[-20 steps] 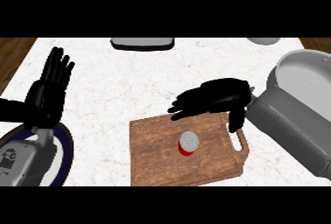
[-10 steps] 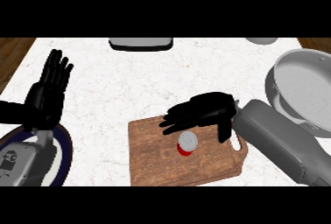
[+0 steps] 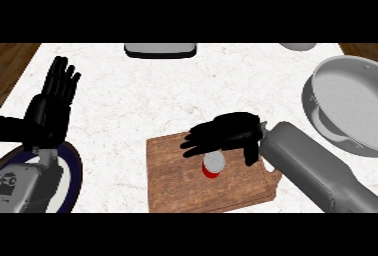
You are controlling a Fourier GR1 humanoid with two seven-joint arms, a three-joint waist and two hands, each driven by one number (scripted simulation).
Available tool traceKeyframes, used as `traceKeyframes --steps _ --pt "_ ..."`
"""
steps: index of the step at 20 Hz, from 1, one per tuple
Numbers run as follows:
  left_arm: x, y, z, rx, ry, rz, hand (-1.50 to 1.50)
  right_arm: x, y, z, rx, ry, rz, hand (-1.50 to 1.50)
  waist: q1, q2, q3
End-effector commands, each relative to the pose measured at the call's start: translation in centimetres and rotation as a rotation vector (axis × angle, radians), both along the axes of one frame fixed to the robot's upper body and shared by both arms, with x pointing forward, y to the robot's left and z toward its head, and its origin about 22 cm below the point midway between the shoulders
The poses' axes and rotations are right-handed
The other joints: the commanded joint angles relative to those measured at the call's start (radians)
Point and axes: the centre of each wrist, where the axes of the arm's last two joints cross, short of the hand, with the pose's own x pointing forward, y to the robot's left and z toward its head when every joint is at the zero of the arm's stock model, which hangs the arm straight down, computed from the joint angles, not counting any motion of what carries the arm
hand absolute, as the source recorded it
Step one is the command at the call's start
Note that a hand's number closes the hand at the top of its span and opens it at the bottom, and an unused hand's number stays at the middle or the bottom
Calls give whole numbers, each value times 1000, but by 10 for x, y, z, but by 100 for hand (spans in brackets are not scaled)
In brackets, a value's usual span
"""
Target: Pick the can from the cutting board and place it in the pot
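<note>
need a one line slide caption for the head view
Right hand poised over the can on the cutting board, pot waiting at right, left hand resting open.

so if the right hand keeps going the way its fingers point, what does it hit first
Most likely the small red can with a silver top, just below the black right hand's fingers on the brown wooden cutting board. Height above it is unclear from this view.

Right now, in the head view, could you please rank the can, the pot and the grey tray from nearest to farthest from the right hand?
1. Can: just under the right hand, on the board.
2. Pot: to its right.
3. Grey tray: at the counter's far edge.
</note>
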Motion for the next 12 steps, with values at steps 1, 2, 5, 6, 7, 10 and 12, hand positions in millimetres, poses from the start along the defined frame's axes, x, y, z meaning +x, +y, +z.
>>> traceKeyframes --steps 1,2,5,6,7,10,12 --pt "-13 -7 12 -10 0 -6 0 -11 18 -8 -20 45 4 -150 1 -2 0" --pt "-2 -5 -4 7 -1 2 0 4 -3 -8 -30 38 9 -150 0 0 0" --pt "-7 3 12 -5 -11 -4 0 -12 7 -43 -4 48 21 -150 4 0 0" --pt "-5 5 5 -2 3 -15 0 8 23 -25 0 49 13 -150 6 2 0" --pt "4 -8 4 -5 -3 4 0 -16 25 -34 -19 31 40 -150 -3 0 0" --pt "0 -9 14 -5 -1 -7 0 -25 29 -56 -15 53 54 -150 0 0 0" --pt "2 -15 9 -25 -14 -3 0 -24 36 -51 -3 65 50 -150 -1 0 0"
